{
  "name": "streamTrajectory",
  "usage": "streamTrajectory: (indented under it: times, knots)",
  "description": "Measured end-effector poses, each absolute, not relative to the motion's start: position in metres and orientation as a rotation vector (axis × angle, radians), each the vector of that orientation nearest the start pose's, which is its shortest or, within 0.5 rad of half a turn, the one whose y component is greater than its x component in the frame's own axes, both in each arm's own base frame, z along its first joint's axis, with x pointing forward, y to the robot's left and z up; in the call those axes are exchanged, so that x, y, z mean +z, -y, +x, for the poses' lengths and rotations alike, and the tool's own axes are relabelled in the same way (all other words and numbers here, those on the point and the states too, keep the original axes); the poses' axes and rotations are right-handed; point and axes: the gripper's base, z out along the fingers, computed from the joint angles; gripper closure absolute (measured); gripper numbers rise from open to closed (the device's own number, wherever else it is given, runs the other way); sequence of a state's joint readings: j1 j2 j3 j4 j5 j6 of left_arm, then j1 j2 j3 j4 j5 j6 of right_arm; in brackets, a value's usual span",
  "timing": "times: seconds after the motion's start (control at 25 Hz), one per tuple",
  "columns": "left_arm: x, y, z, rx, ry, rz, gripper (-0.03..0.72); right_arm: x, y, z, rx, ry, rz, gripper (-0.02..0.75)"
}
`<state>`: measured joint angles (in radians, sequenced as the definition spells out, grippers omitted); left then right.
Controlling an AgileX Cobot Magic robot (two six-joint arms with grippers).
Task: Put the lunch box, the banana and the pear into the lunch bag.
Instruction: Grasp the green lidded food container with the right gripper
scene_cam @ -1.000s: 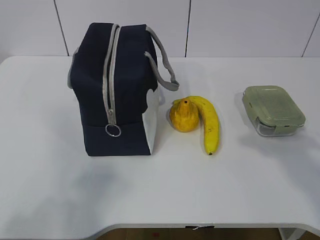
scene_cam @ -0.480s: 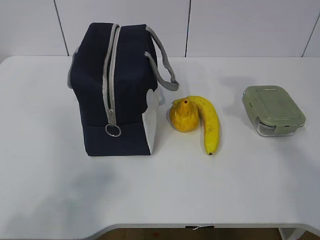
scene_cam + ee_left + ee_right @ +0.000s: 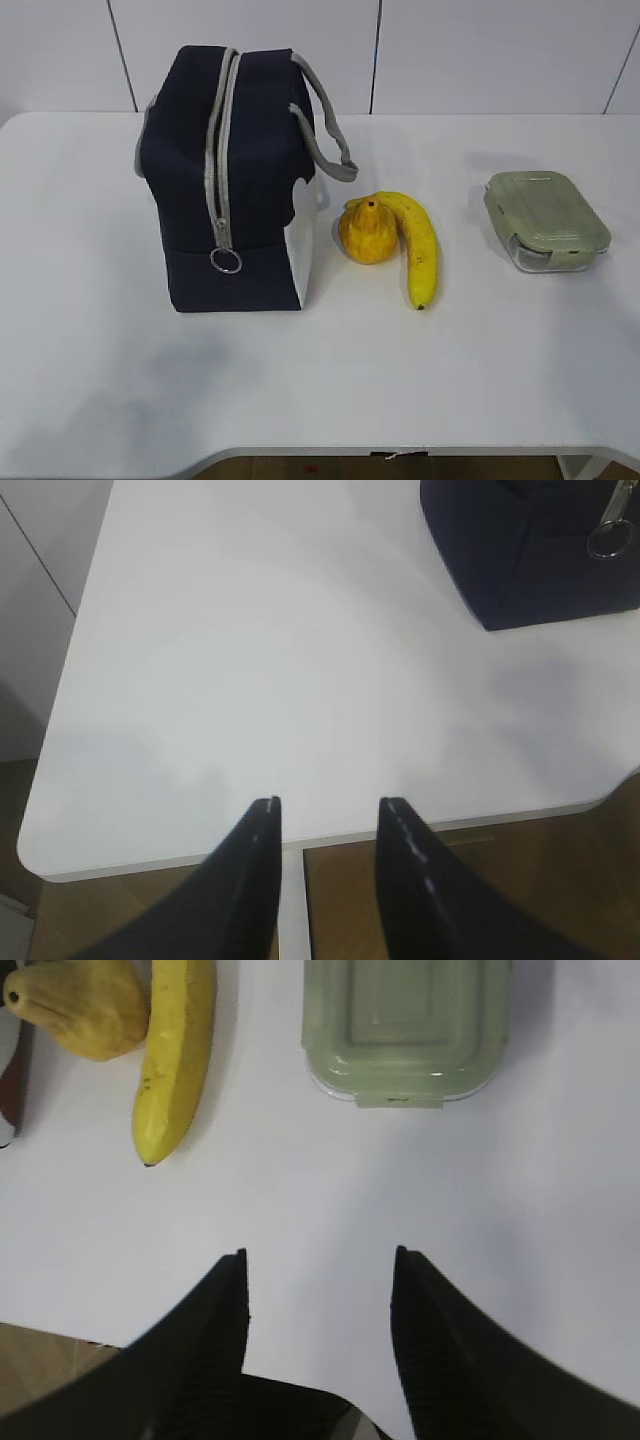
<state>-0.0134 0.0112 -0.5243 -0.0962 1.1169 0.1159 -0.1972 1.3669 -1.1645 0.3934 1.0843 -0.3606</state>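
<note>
The navy lunch bag point(image 3: 228, 180) stands at the table's left, its grey zipper shut, with the ring pull point(image 3: 227, 262) hanging low on its front. The pear point(image 3: 367, 231) lies right of the bag, touching the banana point(image 3: 420, 245). The lunch box point(image 3: 546, 218) with its sage-green lid sits at the right. My left gripper point(image 3: 327, 802) is open and empty over the table's front left edge; the bag's corner point(image 3: 530, 560) shows at upper right. My right gripper point(image 3: 320, 1252) is open and empty, short of the lunch box point(image 3: 406, 1025), banana point(image 3: 175, 1055) and pear point(image 3: 85, 1005). Neither gripper shows in the exterior view.
The white table point(image 3: 320, 380) ends at a front edge close to my left gripper, with brown floor point(image 3: 470, 880) below it. A white panelled wall point(image 3: 450, 50) stands behind the table. The bag's grey handles point(image 3: 325, 135) arch toward the fruit.
None of the objects has moved. Faint shadows on the table near the lunch box and at the front left have shifted slightly.
</note>
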Motion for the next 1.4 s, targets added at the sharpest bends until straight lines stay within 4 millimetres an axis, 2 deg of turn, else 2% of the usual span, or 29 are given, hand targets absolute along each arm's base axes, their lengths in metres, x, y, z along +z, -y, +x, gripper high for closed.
streamTrajectory:
  times: [0.28, 0.48, 0.72, 1.0, 1.24, 1.4]
  knots:
    - [0.280, 0.008, -0.009, -0.053, -2.079, 0.143, 0.443, 0.305, 0.045, 0.278, 0.665, -2.621, -0.096, 0.358]
    - [0.280, 0.008, -0.009, -0.053, -2.079, 0.143, 0.443, 0.289, 0.058, 0.297, 0.810, -2.544, -0.123, 0.358]
    - [0.280, 0.008, -0.009, -0.055, -2.079, 0.143, 0.443, 0.285, 0.065, 0.313, 0.801, -2.538, -0.156, 0.358]
    - [0.280, 0.008, -0.009, -0.055, -2.079, 0.143, 0.443, 0.287, 0.066, 0.314, 0.808, -2.545, -0.112, 0.357]
    - [0.280, 0.008, -0.009, -0.055, -2.079, 0.143, 0.443, 0.284, 0.067, 0.313, 0.802, -2.581, -0.059, 0.295]
    - [0.280, 0.008, -0.009, -0.055, -2.079, 0.143, 0.443, 0.281, 0.072, 0.322, 0.801, -2.590, -0.057, 0.262]
